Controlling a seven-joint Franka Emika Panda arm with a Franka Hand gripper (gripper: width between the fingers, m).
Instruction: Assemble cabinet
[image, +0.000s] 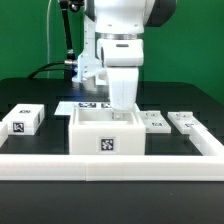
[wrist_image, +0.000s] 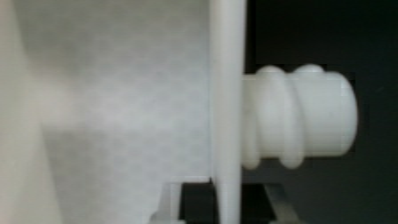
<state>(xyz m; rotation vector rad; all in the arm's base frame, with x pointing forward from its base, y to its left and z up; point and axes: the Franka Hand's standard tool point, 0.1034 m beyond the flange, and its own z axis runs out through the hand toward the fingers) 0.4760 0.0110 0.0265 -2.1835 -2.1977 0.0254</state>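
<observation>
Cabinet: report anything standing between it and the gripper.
Nothing visible does. The gripper is right at the cabinet's open top, and the wrist view shows a cabinet wall edge close up.

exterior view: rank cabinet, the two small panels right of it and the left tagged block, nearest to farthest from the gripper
1. cabinet, centre, right at the gripper
2. inner panel, exterior view's right
3. outer panel, farther right
4. tagged block, exterior view's far left

Looks like robotics lab bench: white robot arm over black table, marker-tagged white block beside arm, white border rail in front of arm, plain green wall behind arm.
</observation>
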